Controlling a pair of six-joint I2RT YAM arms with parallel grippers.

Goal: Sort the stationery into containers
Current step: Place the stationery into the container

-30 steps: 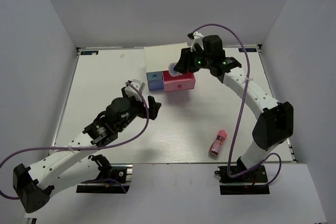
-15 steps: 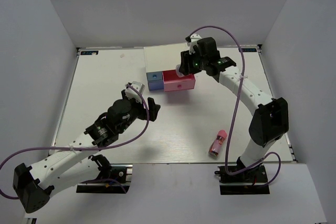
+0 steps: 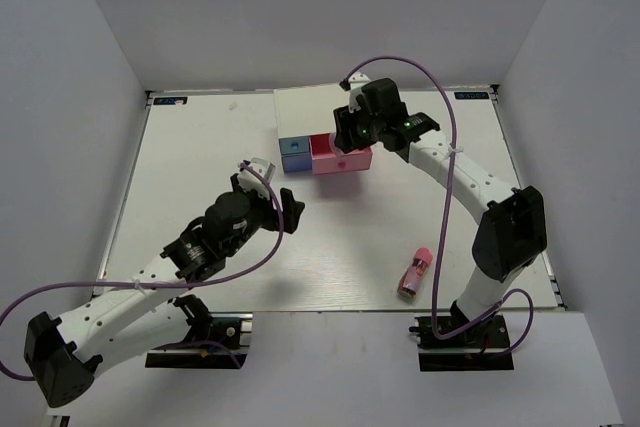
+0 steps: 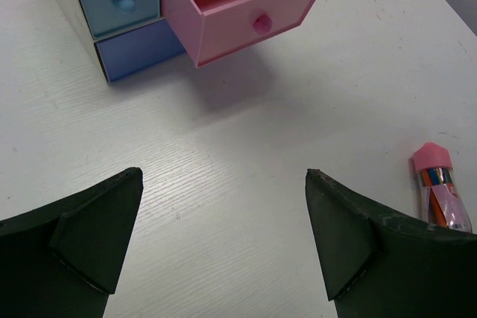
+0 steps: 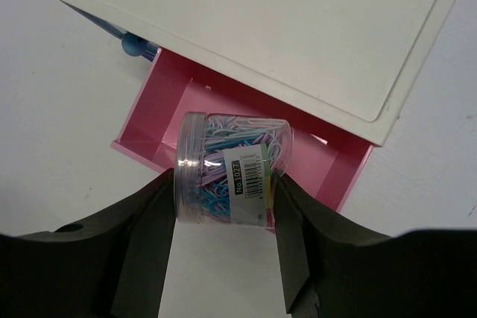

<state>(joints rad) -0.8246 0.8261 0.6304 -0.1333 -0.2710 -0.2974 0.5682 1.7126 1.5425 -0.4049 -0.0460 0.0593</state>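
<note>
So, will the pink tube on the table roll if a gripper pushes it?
Probably yes: the tube is round and lies on its side on the flat table, so a sideways push would likely roll it. Its clear wall looks smooth, so it may slip in a grip. It seems stiff plastic, likely light.

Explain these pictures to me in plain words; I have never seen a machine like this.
Two white robot arms are bolted to a table. One picture looks down from above; the other two come from a camera on each wrist. The right arm's fingers hold a clear pot of paper clips, on its side, over the open pink drawer of a small white chest. The left arm's fingers are spread wide and empty. A pink tube lies on the table near the right arm's base.
</note>
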